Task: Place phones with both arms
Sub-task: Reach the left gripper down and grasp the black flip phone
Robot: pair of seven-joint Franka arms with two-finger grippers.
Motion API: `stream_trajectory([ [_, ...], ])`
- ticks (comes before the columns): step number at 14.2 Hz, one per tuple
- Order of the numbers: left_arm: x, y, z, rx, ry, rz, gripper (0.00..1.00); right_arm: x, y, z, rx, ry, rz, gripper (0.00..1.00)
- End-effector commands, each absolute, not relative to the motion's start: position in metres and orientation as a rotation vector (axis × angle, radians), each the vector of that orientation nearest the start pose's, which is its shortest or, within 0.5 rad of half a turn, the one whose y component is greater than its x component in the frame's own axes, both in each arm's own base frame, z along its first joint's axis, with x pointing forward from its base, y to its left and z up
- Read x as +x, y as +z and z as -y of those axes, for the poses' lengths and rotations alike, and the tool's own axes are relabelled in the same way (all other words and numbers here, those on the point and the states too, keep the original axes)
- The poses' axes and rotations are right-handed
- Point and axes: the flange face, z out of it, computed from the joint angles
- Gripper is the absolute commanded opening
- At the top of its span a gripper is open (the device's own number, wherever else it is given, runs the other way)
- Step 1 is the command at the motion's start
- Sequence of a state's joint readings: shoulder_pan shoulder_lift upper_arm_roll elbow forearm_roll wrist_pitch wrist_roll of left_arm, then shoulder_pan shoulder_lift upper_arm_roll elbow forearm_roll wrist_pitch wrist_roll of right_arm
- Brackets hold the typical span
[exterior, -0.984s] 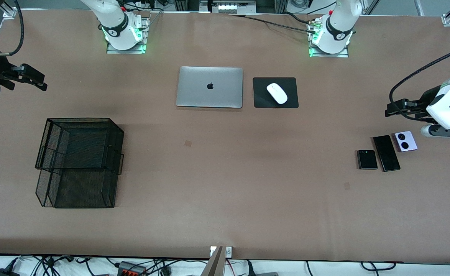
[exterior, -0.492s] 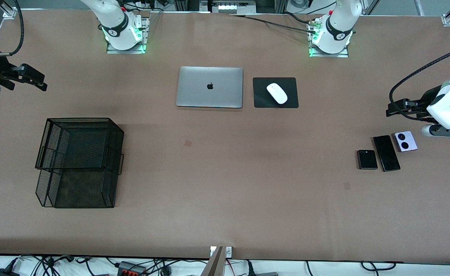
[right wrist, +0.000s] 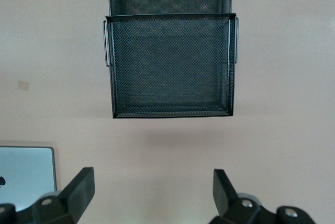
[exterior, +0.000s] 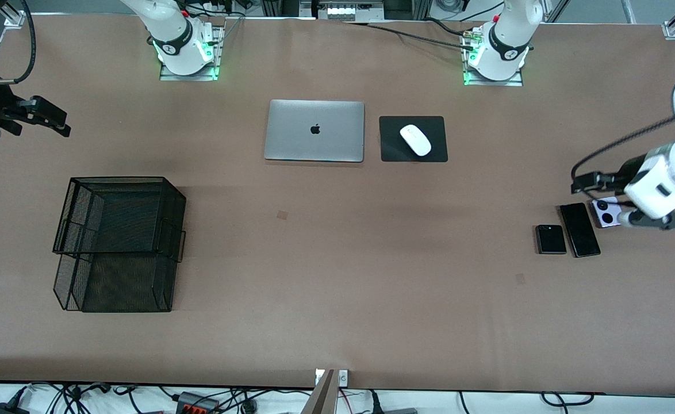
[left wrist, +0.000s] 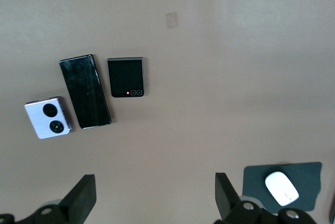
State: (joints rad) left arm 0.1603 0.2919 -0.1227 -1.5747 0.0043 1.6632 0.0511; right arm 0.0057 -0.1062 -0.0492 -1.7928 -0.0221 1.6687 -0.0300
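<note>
Three phones in a row at the left arm's end

Slab phone [exterior: 579, 229] lies between the black flip phone [exterior: 551, 239] and the lavender flip phone [exterior: 605, 212].

closed silver laptop [exterior: 314, 130] lying flat on brown tabletop [exterior: 337, 276] | white mouse [exterior: 415, 140] sitting on black mouse pad [exterior: 392, 150] just beside laptop | two-tier black mesh tray [exterior: 120, 241] standing toward right arm's end

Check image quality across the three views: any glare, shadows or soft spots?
Front view: even light, green glow at both arm bases, broad soft shadow band across the brown table. Left wrist view: the long black slab phone shows faint sheen; the open left gripper has soft-edged fingers. Right wrist view: black wire-mesh tray sharp, soft shadow beside it; open right gripper slightly blurred.
</note>
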Motion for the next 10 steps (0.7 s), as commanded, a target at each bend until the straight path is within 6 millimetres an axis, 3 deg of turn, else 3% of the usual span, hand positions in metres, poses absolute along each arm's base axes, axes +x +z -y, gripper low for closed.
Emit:
stream_trajectory([
  [1, 0.635, 0.424, -0.051, -3.149, 0.367, -0.024, 1.0, 0.52, 0.586, 0.026, -3.162, 0.016, 0.006, 1.0],
  [3, 0.644, 0.389, -0.061, -3.148, 0.408, -0.012, 1.0, 0.52, 0.586, 0.026, -3.159, 0.016, 0.005, 1.0],
  [7, 0.671, 0.308, -0.074, -3.174, 0.264, -0.05, 1.0, 0.52, 0.586, 0.026, -3.158, 0.009, 0.005, 1.0],
  [10, 0.672, 0.268, -0.087, -3.186, 0.243, -0.101, 1.0, 0.525, 0.588, 0.026, -3.159, -0.054, 0.008, 1.0],
])
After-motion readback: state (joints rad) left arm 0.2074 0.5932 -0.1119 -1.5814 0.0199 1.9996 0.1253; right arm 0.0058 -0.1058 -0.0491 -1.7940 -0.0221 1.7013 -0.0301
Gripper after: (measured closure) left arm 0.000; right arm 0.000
